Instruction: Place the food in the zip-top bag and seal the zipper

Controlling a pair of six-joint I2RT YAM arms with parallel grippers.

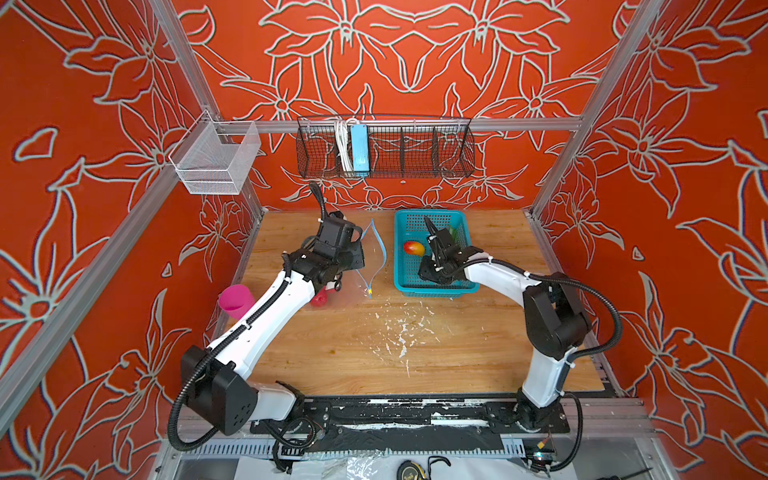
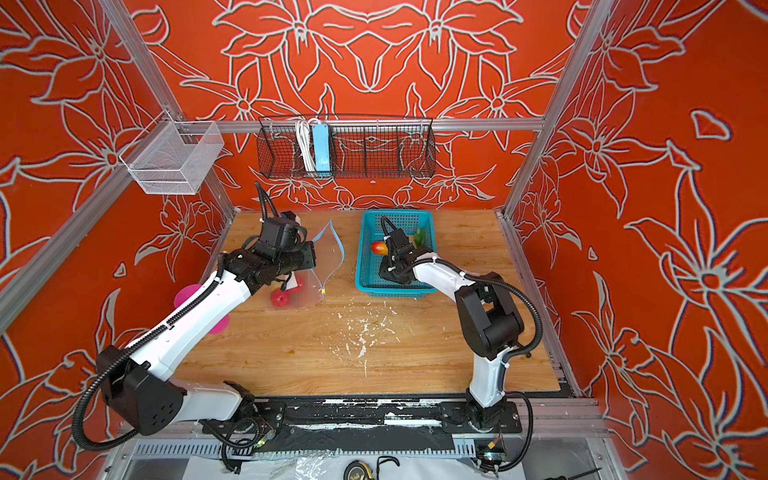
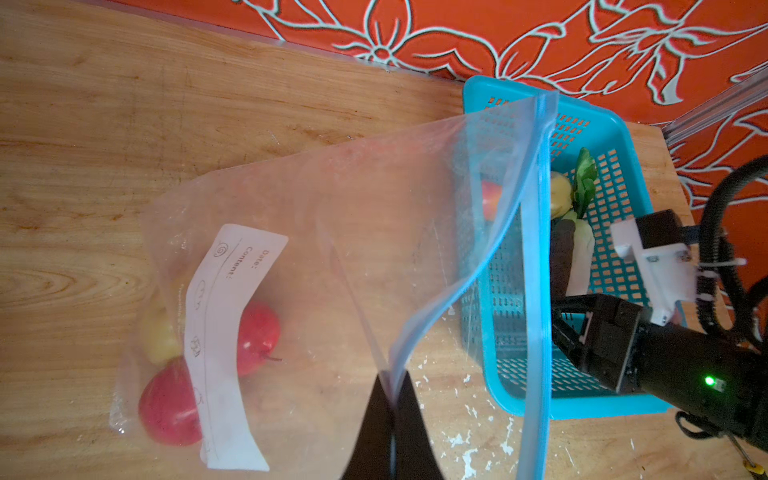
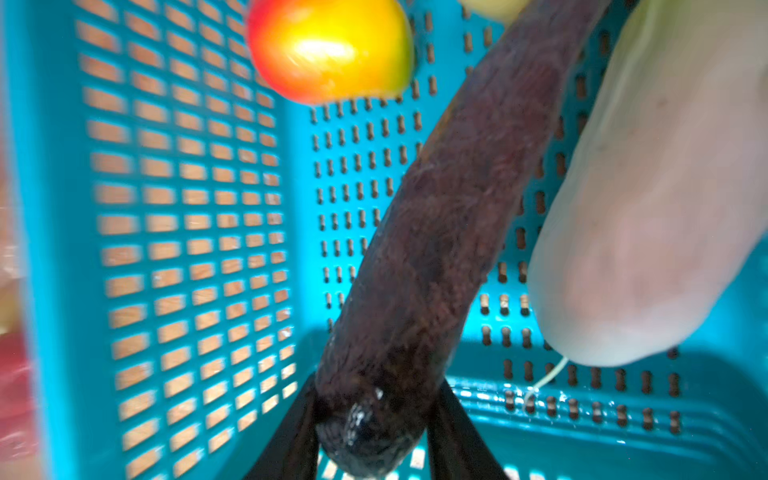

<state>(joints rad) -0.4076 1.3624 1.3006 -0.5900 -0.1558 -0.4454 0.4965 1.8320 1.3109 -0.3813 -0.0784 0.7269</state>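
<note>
With our left tool we pinch one lip of the clear floppy zip-top bag on the wooden counter so its mouth gapes toward three o'clock, where our right tool clamps the dark eggplant in the teal perforated basket.

overhead pair, close wrists, shared basket

The clear plastic zip-top bag has a light-blue zipper strip and a white printed label; 2 glossy red toy apples show inside. The teal perforated basket holds a red-yellow toy fruit, a dark purple-brown toy eggplant and a white radish with green leaves. Orange-red walls bear grey flower outlines.
</note>
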